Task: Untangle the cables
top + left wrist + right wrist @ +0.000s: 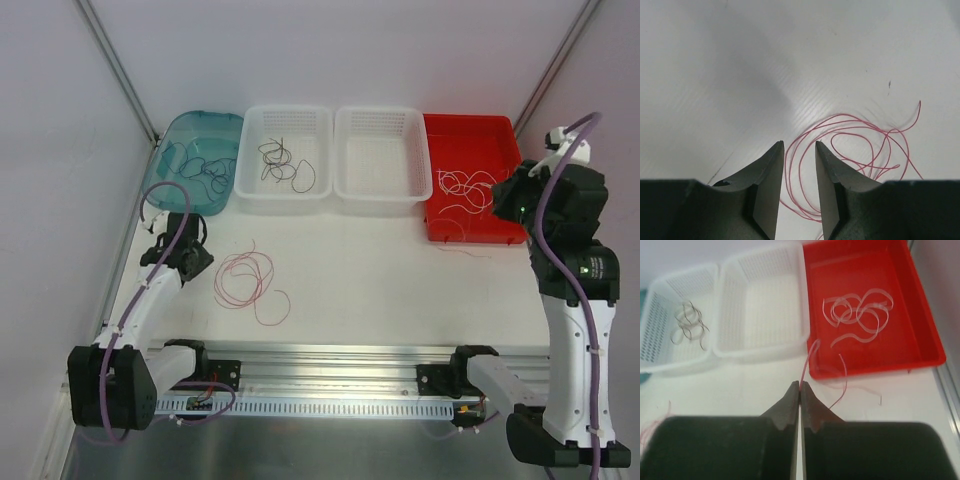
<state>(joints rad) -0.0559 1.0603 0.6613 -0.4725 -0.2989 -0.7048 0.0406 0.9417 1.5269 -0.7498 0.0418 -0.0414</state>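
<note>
near table edge, my left gripper: jaws narrowly apart, empty, over pink cable coiled on table. likely light, springy, slippery; i'd pinch one outer loop. far: right gripper closed; white cable in red tray.

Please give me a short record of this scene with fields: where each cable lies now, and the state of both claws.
teal bin: black cable
left white basket: dark brown cables
right white basket: no cable seen
red tray: white cables, a pink strand lying out in front of it
table: pink cable, in loose loops
left claw: open, its fingers near the pink cable's loops
right claw: shut, near the red tray
</note>
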